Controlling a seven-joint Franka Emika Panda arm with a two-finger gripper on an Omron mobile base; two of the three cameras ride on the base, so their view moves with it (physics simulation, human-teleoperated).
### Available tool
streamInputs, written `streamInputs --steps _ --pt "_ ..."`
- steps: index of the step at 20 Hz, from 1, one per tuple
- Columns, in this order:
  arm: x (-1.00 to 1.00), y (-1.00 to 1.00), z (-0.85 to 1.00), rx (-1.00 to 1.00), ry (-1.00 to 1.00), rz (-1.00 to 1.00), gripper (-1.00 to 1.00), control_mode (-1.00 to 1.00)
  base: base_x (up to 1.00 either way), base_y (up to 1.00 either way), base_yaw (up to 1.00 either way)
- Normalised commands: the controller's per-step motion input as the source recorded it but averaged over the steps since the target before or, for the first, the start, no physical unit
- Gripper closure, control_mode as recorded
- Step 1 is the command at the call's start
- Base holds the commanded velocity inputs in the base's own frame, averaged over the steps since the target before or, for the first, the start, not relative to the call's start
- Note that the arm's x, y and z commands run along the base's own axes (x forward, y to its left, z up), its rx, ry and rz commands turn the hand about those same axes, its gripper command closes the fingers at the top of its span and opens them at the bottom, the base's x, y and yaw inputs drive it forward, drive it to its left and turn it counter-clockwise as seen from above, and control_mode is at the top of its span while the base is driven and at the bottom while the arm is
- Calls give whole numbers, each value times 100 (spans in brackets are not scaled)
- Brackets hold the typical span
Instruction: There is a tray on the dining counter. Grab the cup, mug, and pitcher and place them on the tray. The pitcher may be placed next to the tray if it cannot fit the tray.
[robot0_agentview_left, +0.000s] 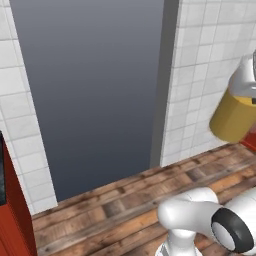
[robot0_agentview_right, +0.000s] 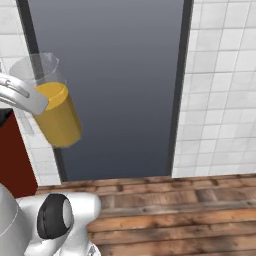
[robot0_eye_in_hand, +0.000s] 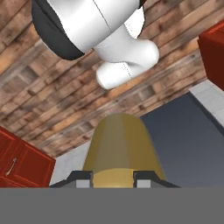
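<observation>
Closest to my hand camera are my two dark fingertips (robot0_eye_in_hand: 112, 176), and wedged between them is the tall clear glass pitcher (robot0_eye_in_hand: 120, 148), a cylinder that is orange-yellow in its lower part. My pincer is clamped on it, one pad on each side of the round wall, near where the orange-yellow fill ends and the bare glass begins.

In the right base view the pitcher (robot0_agentview_right: 54, 107) hangs in the air, tilted, its clear rim up and to the left and its coloured base down and to the right, in front of a flat grey-blue wall panel (robot0_agentview_right: 115, 85) set between white tiles (robot0_agentview_right: 220, 90). In the left base view its yellow body (robot0_agentview_left: 232, 117) juts from the right edge. Below lies a brown wooden plank floor (robot0_agentview_right: 180, 215), well beneath it; nothing supports it but my grip.

I judge it stiff, smooth and slippery, and breakable if it falls. It is tall, and if the colour is liquid it would be heavy low down, so it may swing or slide between flat pads. A hold around the middle seems right, and bringing it upright before setting it down would be wise.
</observation>
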Motion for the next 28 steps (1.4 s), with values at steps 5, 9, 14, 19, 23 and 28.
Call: streamInputs --steps 5,9,14,19,23,28 --pt "2 -5 0 0 0 -1 100 100 21 -37 -4" --pt "0 0 0 0 0 0 100 100 42 -100 -13" --pt "0 0 0 0 0 0 100 100 50 -100 -19" --pt "0 0 0 0 0 0 100 100 37 -100 -53" --pt "0 0 0 0 0 0 100 100 18 -92 -77" --pt "0 0 0 0 0 0 100 100 14 -83 -81"
